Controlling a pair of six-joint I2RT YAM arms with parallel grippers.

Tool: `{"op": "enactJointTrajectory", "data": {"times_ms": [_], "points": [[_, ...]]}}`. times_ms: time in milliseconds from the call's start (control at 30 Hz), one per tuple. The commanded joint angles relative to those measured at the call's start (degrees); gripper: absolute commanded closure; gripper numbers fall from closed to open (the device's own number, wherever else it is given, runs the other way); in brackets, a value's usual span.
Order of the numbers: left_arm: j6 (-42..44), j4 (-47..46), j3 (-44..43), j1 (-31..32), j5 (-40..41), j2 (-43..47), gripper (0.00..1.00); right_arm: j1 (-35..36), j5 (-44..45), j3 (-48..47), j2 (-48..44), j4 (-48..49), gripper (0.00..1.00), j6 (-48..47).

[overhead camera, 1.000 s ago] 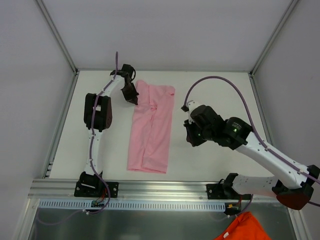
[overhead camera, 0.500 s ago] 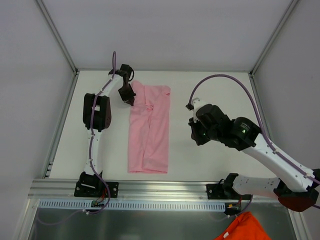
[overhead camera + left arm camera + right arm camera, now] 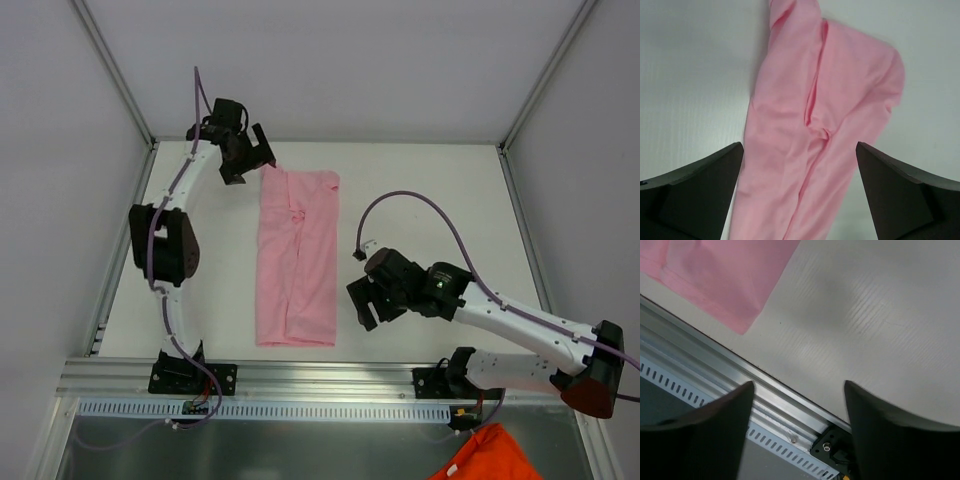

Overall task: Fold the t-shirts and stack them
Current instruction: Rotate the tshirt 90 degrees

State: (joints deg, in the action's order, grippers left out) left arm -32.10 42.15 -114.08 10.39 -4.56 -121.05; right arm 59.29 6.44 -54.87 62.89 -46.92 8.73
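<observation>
pink t-shirt (image 3: 297, 258) lies flat on the table (image 3: 430, 190), folded into a narrow strip, long axis running from near edge to far edge. left tool (image 3: 250, 163) is just off the strip's far left corner, jaws spread wide, holding nothing. right tool (image 3: 359, 305) is beside the strip's near right part, not touching, jaws partly spread, empty. left arm is nearer the far end, right arm the near end; folding end over end probably needs the far end brought toward the near. no brand, label or writing readable.
</observation>
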Motion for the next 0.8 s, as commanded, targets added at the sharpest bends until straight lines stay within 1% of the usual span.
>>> {"op": "enactJointTrajectory", "data": {"times_ms": [0, 33, 67, 100, 133, 167, 200, 233, 267, 300, 333, 400, 433, 467, 500, 533, 567, 600, 633, 667, 700, 733, 767], "points": [[-3.6, -0.8, 10.6, -0.5, -1.1, 16.0, 0.01, 0.7, 4.1, 2.5, -4.5, 5.1, 0.1, 1.9], [-5.9, -2.2, 19.5, -0.3, -1.5, 19.2, 0.01, 0.7, 4.5, 3.3, -5.9, 5.3, 0.01, 2.4], [-6.9, -4.2, 23.9, -0.3, -1.9, 25.4, 0.01, 0.7, 4.6, 4.7, -6.5, 5.6, 0.0, 2.7], [-7.7, -5.1, 27.9, -0.3, -2.8, 28.5, 0.01, 0.7, 4.6, 5.5, -7.0, 6.2, 0.0, 2.9], [-9.2, -6.9, 36.0, 0.0, -4.4, 34.4, 0.01, 0.7, 4.0, 6.3, -8.0, 6.7, 0.0, 3.1], [-9.3, -8.5, 40.2, 0.2, -5.6, 37.3, 0.01, 0.7, 3.6, 7.9, -8.4, 7.7, 0.0, 3.3], [-9.1, -9.2, 46.8, 0.6, -7.0, 40.1, 0.01, 0.7, 2.8, 9.0, -8.8, 8.4, 0.0, 3.7], [-9.4, -9.0, 49.5, 0.9, -6.8, 42.6, 0.01, 0.7, 2.3, 10.0, -9.4, 9.1, 0.0, 4.9], [-9.6, -9.9, 52.5, 0.9, -7.2, 48.1, 0.01, 0.5, 1.6, 11.2, -9.4, 11.0, 0.0, 5.7], [-9.7, -10.8, 58.2, 0.9, -9.4, 51.1, 0.01, 0.1, -0.7, 13.3, -9.1, 12.1, 0.0, 6.6], [-9.6, -11.3, 60.6, 0.9, -10.8, 55.9, 0.01, 0.0, -2.3, 14.3, -8.3, 13.3, 0.11, 7.5], [-8.8, -11.7, 66.6, 0.9, -13.0, 59.8, 0.01, -0.2, -4.6, 16.4, -7.4, 18.2, 0.39, 10.4], [-8.3, -11.3, 68.3, 0.9, -13.6, 62.9, 0.05, -0.3, -5.7, 16.5, -6.8, 19.3, 0.66, 11.3], [-8.0, -10.9, 69.8, 0.8, -14.0, 64.1, 0.12, -0.3, -5.8, 16.5, -5.0, 20.4, 0.79, 12.2], [-7.7, -10.0, 72.3, 0.8, -14.3, 65.3, 0.17, -0.4, -5.6, 15.3, -3.9, 20.3, 0.84, 12.3], [-7.5, -9.5, 73.4, 0.8, -14.9, 67.1, 0.39, -0.5, -5.6, 14.6, -2.9, 19.8, 0.89, 12.4], [-7.6, -9.3, 74.4, 0.8, -15.1, 67.9, 0.66, -0.6, -5.6, 13.9, -1.6, 19.6, 0.94, 12.4], [-8.0, -9.1, 76.3, 0.8, -15.6, 68.5, 0.81, -0.8, -5.6, 13.4, -1.4, 19.6, 0.95, 12.3], [-8.2, -9.5, 77.2, 0.8, -16.4, 69.4, 0.85, -0.8, -5.8, 12.6, -1.3, 19.6, 0.89, 12.2], [-8.4, -9.7, 77.9, 0.8, -17.8, 69.6, 0.82, -1.2, -5.8, 12.3, -1.1, 19.6, 0.67, 12.1], [-8.9, -10.3, 79.7, 0.8, -19.3, 69.9, 0.74, -1.5, -5.9, 12.1, -0.8, 19.7, 0.53, 11.8], [-9.0, -13.4, 80.8, 0.7, -21.8, 69.8, 0.61, -1.6, -7.5, 11.6, -0.4, 19.7, 0.41, 11.7], [-9.4, -14.2, 81.9, 0.8, -24.9, 69.5, 0.33, -2.4, -8.3, 11.5, -0.1, 20.2, 0.39, 11.7]]}}
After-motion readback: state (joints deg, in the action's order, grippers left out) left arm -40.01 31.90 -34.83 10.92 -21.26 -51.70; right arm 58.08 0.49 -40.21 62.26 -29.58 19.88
